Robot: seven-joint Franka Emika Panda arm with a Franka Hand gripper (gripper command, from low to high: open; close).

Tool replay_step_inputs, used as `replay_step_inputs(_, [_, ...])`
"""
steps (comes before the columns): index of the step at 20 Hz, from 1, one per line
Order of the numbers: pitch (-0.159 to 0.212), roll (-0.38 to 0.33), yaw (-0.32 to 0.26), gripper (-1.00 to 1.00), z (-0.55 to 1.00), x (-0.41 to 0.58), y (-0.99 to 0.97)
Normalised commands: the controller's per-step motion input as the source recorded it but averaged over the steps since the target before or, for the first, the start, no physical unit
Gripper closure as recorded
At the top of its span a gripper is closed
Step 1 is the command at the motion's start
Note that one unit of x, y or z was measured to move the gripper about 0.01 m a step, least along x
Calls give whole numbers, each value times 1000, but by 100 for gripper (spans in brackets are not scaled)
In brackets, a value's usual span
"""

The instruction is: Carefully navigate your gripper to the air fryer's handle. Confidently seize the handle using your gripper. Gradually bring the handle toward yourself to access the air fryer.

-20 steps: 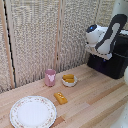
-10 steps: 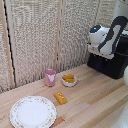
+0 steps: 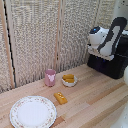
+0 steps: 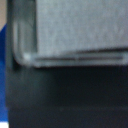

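The air fryer point(image 3: 113, 67) is a black box at the exterior view's right, on the far end of the wooden table. My white and black arm bends down over its near top corner, and the gripper point(image 3: 93, 48) sits right against the appliance. Its fingers are too small to make out there. The handle is not discernible in either view. The wrist view is a blurred close-up of a grey textured panel point(image 4: 80, 30) above a black surface point(image 4: 65, 95), with a sliver of blue point(image 4: 3, 50) at the frame's edge. The jaws do not show.
A pink cup point(image 3: 50, 77), a small bowl of yellow food point(image 3: 69, 80), a loose yellow piece point(image 3: 60, 98) and a floral plate point(image 3: 33, 111) lie on the wooden table point(image 3: 95, 102). A woven screen point(image 3: 45, 35) stands behind.
The arm's wrist has shifted very slightly by the air fryer. Nothing else has moved.
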Motion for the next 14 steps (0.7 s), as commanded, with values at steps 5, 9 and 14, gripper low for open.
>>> replay_step_inputs(5, [237, 338, -67, 100, 18, 0, 186])
replay_step_inputs(9, [224, 367, -57, 100, 0, 16, 304])
replay_step_inputs(14, [140, 364, -71, 100, 0, 17, 417])
